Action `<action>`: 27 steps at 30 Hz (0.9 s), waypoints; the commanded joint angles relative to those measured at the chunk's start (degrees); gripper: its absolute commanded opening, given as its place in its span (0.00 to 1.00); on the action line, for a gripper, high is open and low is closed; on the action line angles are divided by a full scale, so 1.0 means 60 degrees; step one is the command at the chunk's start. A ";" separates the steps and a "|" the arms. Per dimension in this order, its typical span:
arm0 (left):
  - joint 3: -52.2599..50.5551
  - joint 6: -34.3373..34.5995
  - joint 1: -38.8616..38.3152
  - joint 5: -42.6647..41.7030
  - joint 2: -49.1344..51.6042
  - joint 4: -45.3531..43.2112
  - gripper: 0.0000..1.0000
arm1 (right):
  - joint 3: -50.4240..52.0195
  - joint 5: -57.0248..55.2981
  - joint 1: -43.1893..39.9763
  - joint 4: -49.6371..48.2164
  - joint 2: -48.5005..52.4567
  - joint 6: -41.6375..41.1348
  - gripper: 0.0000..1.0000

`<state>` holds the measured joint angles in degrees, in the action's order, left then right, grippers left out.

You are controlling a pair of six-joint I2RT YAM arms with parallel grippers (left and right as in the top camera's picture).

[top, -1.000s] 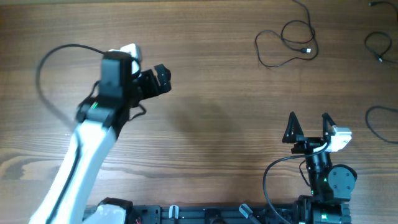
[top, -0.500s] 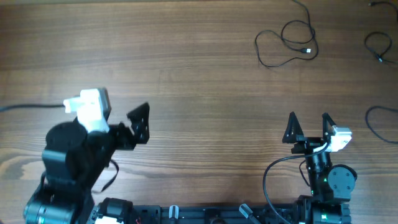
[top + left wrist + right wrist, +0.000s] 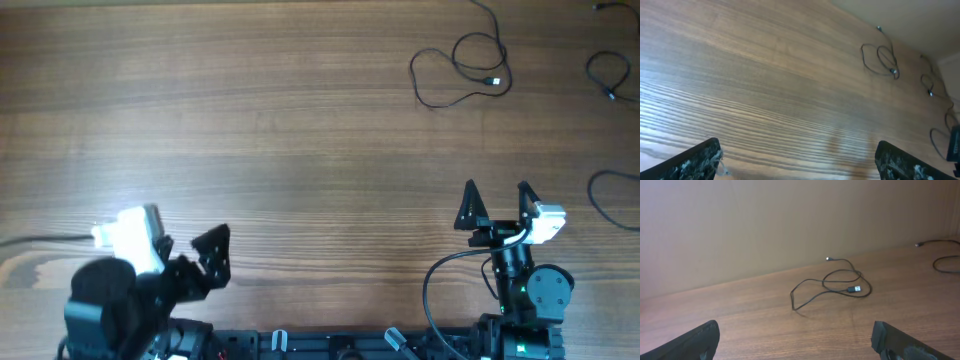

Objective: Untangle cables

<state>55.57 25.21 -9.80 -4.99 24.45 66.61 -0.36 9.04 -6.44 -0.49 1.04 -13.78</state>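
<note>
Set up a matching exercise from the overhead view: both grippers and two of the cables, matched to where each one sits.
Things:
1. left gripper
2. right gripper
3. looped cable
4. edge cable

Places:
A. far right part of the table, lying in overlapping loops
B. near edge, left side
C. running off the picture's right border, about level with a gripper's fingertips
D. near edge, right side

Pairs: 1-B; 2-D; 3-A; 4-C
</note>
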 commanded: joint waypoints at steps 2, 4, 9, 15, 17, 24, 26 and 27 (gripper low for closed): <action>-0.0951 0.0313 0.0361 -0.0091 -0.1778 0.0051 1.00 | 0.0011 0.0197 0.0033 -0.0047 -0.0131 -0.0055 1.00; -0.1231 0.0313 0.0426 -0.0164 -0.2361 -0.0004 1.00 | 0.0011 0.0193 0.0033 -0.0047 -0.0131 -0.0051 1.00; -0.1683 0.0310 0.0430 -0.0189 -0.3858 -0.0280 1.00 | 0.0011 0.0193 0.0033 -0.0044 -0.0131 -0.0055 1.00; -0.1963 0.0302 0.0433 -0.0182 -0.4036 -0.0652 1.00 | 0.0011 0.0193 0.0033 -0.0047 -0.0131 -0.0051 1.00; -0.2157 0.0153 0.0433 -0.0113 -0.4036 -0.1035 1.00 | 0.0011 0.0193 0.0033 -0.0047 -0.0131 -0.0055 1.00; -0.3129 -0.1177 0.0572 -0.0120 -0.4036 -0.2954 1.00 | 0.0011 0.0193 0.0033 -0.0047 -0.0131 -0.0055 1.00; -0.3373 -0.1173 0.0845 -0.0259 -0.4036 -0.3472 1.00 | 0.0011 0.0197 0.0033 -0.0047 -0.0131 -0.0055 1.00; -0.3472 -0.1173 0.1002 -0.0364 -0.4036 -0.3723 1.00 | 0.0011 0.0193 0.0033 -0.0044 -0.0131 -0.0047 1.00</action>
<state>37.01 21.04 -6.48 -5.61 0.69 47.81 -0.36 9.02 -6.44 -0.47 0.99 -13.78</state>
